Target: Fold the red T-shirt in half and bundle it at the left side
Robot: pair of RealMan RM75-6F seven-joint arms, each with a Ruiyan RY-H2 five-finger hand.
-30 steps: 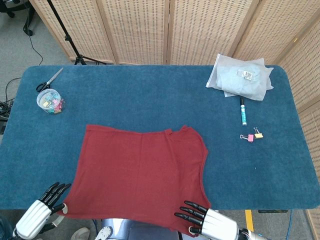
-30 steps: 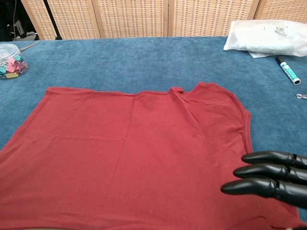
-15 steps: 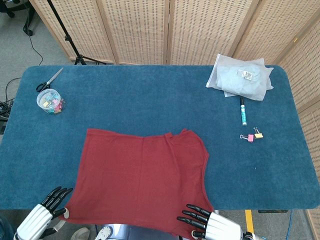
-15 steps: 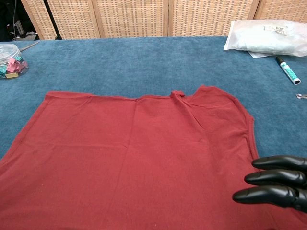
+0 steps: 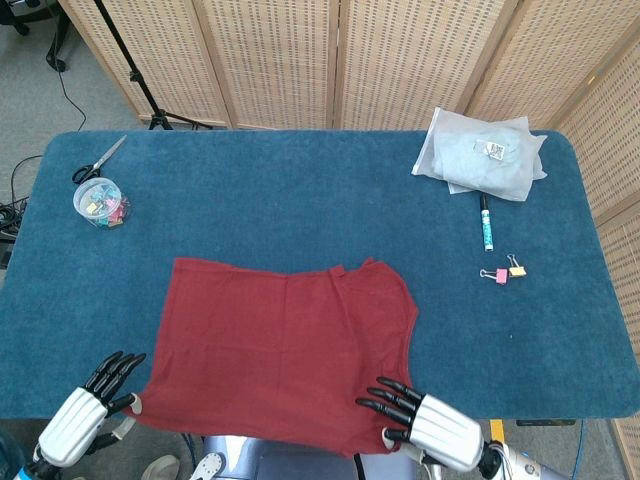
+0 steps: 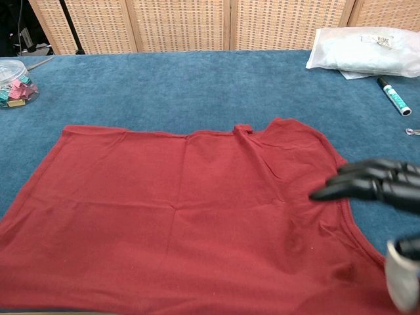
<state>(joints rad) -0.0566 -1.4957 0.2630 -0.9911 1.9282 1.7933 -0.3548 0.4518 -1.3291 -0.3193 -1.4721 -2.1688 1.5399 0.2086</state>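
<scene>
Since the red T-shirt point(image 5: 283, 345) lies spread flat at the near middle of the blue table point(image 5: 300, 200), its near hem hanging over the edge, it looks like thin, limp jersey: light, soft, inclined to drape and wrinkle rather than hold a crease. My guess is it grips best at a hem or corner, pinched through both layers, say the near right corner for carrying across to the left.

At that near right corner the right hand point(image 5: 425, 428) holds the cloth between thumb and index finger. At the near left corner, the left hand point(image 5: 92, 402) likewise holds the cloth.

Far right sits a white plastic bag point(image 5: 485, 155) with a small label too tiny to read, and nearer, a marker point(image 5: 485, 224) whose printing is also illegible.
</scene>
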